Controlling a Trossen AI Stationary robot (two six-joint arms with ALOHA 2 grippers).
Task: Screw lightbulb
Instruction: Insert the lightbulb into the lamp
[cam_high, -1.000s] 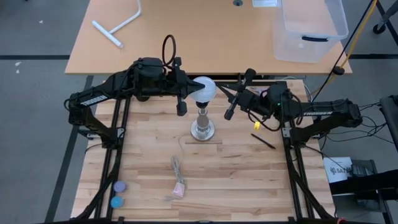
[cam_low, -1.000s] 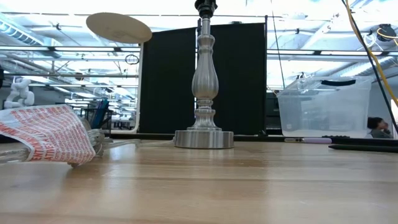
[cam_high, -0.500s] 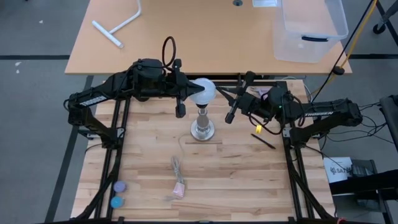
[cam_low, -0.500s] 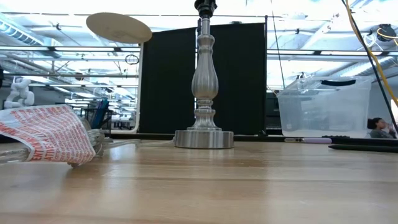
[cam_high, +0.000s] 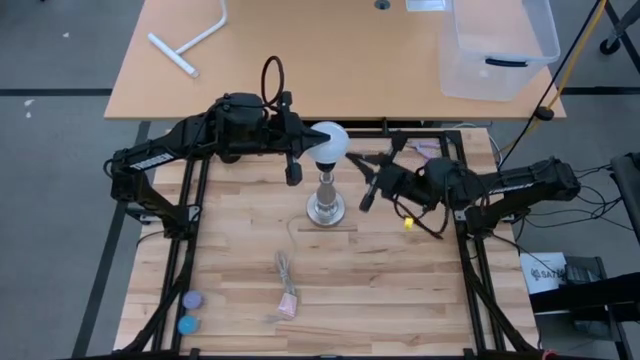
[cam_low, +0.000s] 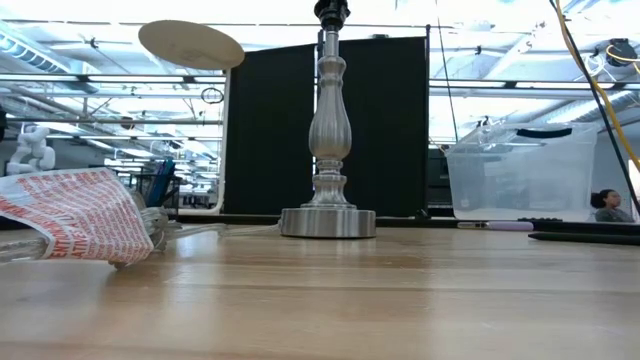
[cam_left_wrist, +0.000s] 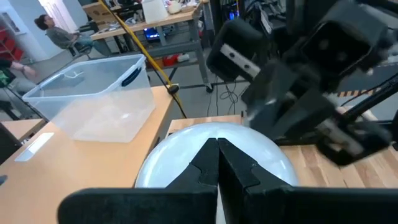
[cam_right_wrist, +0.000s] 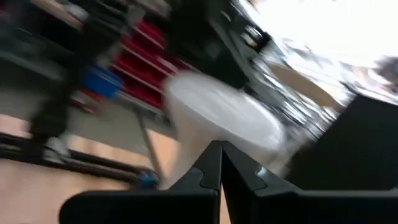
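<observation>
The lightbulb (cam_high: 331, 142), white and round, sits atop the upright silvery lamp post (cam_low: 329, 130), whose round base (cam_high: 326, 210) stands on the wooden table. My left gripper (cam_high: 308, 146) is shut, level with the globe, its tips at the globe's left side (cam_left_wrist: 174, 158). My right gripper (cam_high: 356, 158) is also shut. It hovers just right of the bulb and points at it, and the white globe (cam_right_wrist: 217, 118) shows blurred beyond its fingers. The low view shows only the post and its black top (cam_low: 330, 10). My left gripper comes level from the table's left, and its shut fingertips (cam_left_wrist: 217, 144) stand against the globe's left side. I cannot tell whether they touch it. My right gripper is apart from the bulb.
A cord with a pink piece (cam_high: 287, 290) and two small round caps (cam_high: 188, 310) lie near the front. A black pen (cam_high: 425, 228) lies at the right and a red-and-white wrapper (cam_low: 70, 215) near the low camera. A clear bin (cam_high: 500, 45) and a white pipe (cam_high: 190, 40) rest on the far table.
My right gripper has swung toward the table's near edge and a little closer to the lamp post, staying shut. The bulb and post have kept their place.
</observation>
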